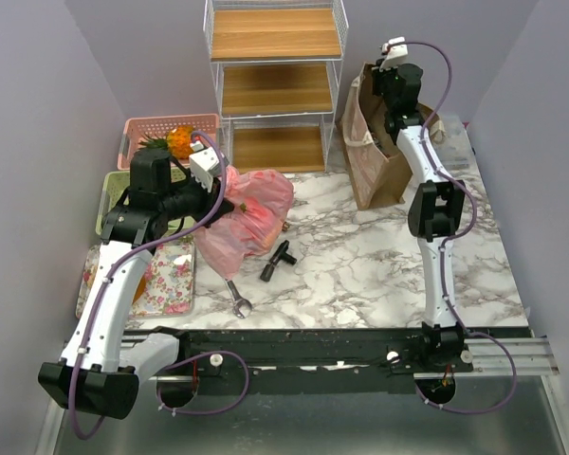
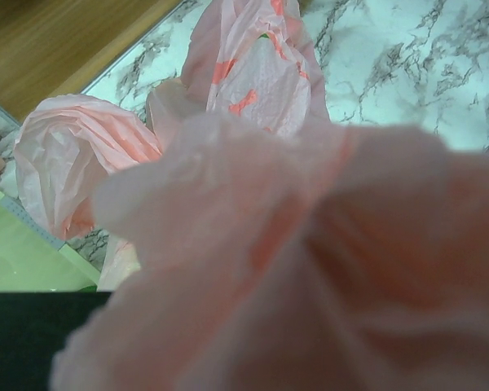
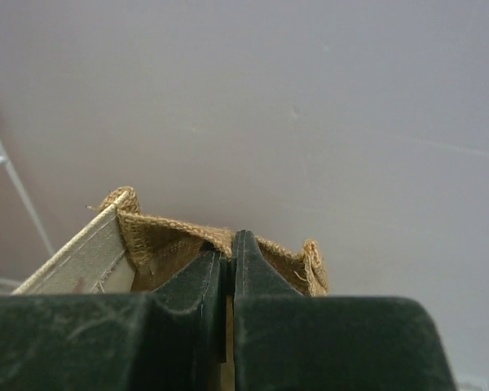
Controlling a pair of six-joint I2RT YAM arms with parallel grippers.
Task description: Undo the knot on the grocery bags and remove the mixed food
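We think this is a robot lab: a small test booth made up to look a bit like a kitchen. Plain pale walls stand close on three sides. Two robot arms, the left arm and the right arm, are bolted to a black rail at the near edge of the table. Purple cables loop from them. The table top looks like marble, like a kitchen counter.

We also see home things:
- a wire rack with wooden shelves
- a pink basket
- a green basket
- a flowery tray
- a pink plastic bag
- a brown jute bag

A wrench and a black tool lie there too.
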